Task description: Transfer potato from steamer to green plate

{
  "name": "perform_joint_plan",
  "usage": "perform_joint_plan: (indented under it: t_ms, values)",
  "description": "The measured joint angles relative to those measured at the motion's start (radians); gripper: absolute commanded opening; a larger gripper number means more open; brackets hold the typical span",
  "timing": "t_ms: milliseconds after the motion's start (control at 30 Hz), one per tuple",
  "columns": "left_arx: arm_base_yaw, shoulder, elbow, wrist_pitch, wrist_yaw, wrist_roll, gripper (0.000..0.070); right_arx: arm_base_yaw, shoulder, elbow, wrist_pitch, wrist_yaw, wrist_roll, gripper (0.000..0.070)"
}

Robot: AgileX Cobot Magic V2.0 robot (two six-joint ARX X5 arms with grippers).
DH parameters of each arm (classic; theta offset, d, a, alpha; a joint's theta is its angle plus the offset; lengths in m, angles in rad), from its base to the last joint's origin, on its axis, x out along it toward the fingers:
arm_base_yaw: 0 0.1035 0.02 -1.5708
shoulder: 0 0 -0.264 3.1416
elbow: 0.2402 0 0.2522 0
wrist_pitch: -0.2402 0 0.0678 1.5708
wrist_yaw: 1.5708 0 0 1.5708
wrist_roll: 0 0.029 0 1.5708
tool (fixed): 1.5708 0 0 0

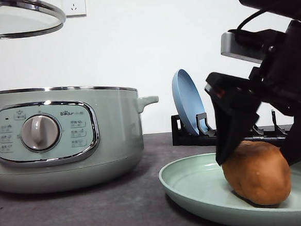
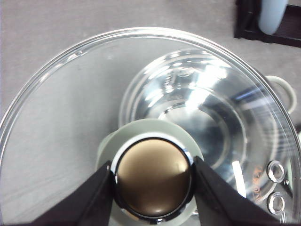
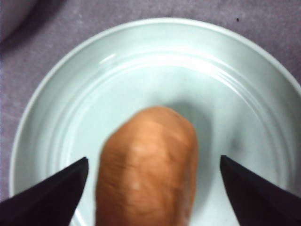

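Resting matte oval potato (image 3: 146,165) on smooth green plate (image 3: 61,94), right end effector (image 3: 153,188) open (left end effector (image 2: 154,181) clamping lid knob (image 2: 154,176)).

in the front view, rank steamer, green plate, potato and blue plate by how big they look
1. steamer, clearly largest.
2. green plate, cut off by the frame edge, so its full width is unsure.
3. potato.
4. blue plate, standing on edge in the rack farther back, so it may only look smallest.
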Motion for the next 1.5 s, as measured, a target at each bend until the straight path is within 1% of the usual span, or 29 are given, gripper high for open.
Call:
perform_joint_plan:
  t_ms: [233,600,833,1000,1133,1400,1500]
  values:
    - [-0.077,0.006,0.000,0.007,0.001,0.000,0.0002,-0.001,-0.077,0.079,-0.034,0.006,-0.004,0.0618]
    - [-0.167,0.146,0.000,0.075,0.001,0.001,0.0002,-0.001,-0.198,0.259,-0.194,0.031,-0.076,0.0617]
    - [-0.187,0.241,0.000,0.117,0.001,0.005,0.0002,-0.001,-0.273,0.277,-0.210,0.063,-0.092,0.0617]
    - [-0.192,0.290,0.000,0.142,0.000,0.009,0.0002,-0.001,-0.300,0.277,-0.234,0.106,-0.111,0.0617]
    - [-0.198,0.314,0.000,0.169,0.000,0.013,0.0002,-0.001,-0.301,0.277,-0.245,0.108,-0.116,0.0617]
    - [-0.198,0.375,0.000,0.165,0.000,0.024,0.0002,-0.001,-0.301,0.277,-0.245,0.113,-0.117,0.0617]
    - [-0.200,0.377,0.000,0.165,0.002,0.025,0.0002,-0.001,-0.301,0.277,-0.245,0.129,-0.119,0.0617]
